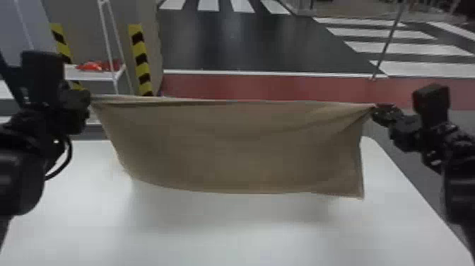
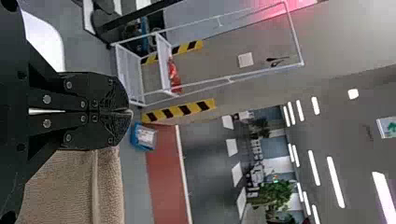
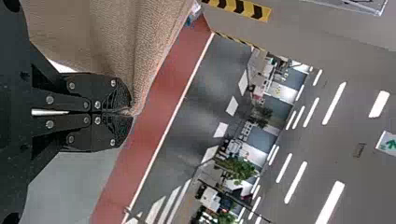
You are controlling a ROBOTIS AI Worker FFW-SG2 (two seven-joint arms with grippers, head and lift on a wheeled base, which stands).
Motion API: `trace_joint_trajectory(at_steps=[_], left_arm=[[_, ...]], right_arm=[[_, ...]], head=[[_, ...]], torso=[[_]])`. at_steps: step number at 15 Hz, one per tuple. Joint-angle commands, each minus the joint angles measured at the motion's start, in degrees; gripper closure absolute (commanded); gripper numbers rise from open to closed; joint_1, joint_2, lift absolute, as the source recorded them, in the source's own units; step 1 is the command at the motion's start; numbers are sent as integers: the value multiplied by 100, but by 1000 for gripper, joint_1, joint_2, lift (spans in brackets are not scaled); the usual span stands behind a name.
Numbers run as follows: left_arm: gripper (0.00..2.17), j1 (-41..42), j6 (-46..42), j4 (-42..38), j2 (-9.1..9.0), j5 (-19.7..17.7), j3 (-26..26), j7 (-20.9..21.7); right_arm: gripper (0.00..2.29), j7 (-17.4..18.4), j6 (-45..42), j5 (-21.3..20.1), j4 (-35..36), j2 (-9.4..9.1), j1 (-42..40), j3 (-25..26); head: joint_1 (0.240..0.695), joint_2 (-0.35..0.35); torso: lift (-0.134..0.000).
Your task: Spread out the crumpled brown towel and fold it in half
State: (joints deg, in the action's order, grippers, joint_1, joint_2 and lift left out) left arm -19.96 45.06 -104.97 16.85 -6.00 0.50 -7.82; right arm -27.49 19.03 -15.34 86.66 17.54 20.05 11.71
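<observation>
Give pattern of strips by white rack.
Strips: yellow and black diagonal stripes; best in left wrist view.

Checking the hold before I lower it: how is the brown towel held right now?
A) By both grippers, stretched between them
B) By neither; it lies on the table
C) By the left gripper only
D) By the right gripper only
A: the towel hangs stretched between the left gripper and the right gripper.

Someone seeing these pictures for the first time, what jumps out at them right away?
Probably the brown towel, stretched wide between the left gripper and the right gripper, its lower edge hanging over the white table. Next might come the yellow-and-black striped post beyond the table, toward the left, and the red floor band running across behind the towel.
</observation>
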Motion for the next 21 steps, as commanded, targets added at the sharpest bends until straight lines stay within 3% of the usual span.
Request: trace_joint_trajectory(at_steps=[1, 4, 6, 8, 9, 13, 15, 18, 21], left_arm=[[1349, -456, -344, 425, 82, -59, -6, 9], [1349, -52, 113, -313, 302, -217, -59, 18], [1349, 792, 974, -1368, 407, -252, -182, 105], [1349, 1645, 1906, -2229, 425, 20, -155, 211], [1349, 1987, 2275, -2555, 407, 258, -32, 229], [1349, 2673, 3998, -3293, 319, 671, 319, 325], [1349, 2981, 4420, -3671, 302, 873, 319, 334], [1349, 3394, 4497, -4224, 293, 1013, 249, 299], [1349, 3851, 4497, -4822, 293, 1409, 240, 299]], right_arm=[[1663, 94, -343, -30, -624, -31, 737, -63], [1663, -90, -343, 58, -553, 4, 684, -98], [1659, -345, -132, 216, 203, 118, -45, -98], [1659, -539, -132, 321, 853, 153, -959, 25], [1659, -626, -114, 339, 1240, 145, -1469, 113], [1659, -908, -114, 339, 2417, 109, -3025, 412], [1659, -1040, -149, 427, 2848, 118, -3701, 719], [1659, -1593, -220, 576, 3349, 39, -4387, 1141], [1659, -2042, -325, 893, 3780, 30, -4949, 1572]], head=[[486, -52], [403, -37], [404, -33], [443, -29], [514, -30], [678, -30], [695, -31], [695, -33], [695, -30]], torso=[[-128], [-128], [-128], [-128], [-128], [-128], [-128], [-128], [-128]])
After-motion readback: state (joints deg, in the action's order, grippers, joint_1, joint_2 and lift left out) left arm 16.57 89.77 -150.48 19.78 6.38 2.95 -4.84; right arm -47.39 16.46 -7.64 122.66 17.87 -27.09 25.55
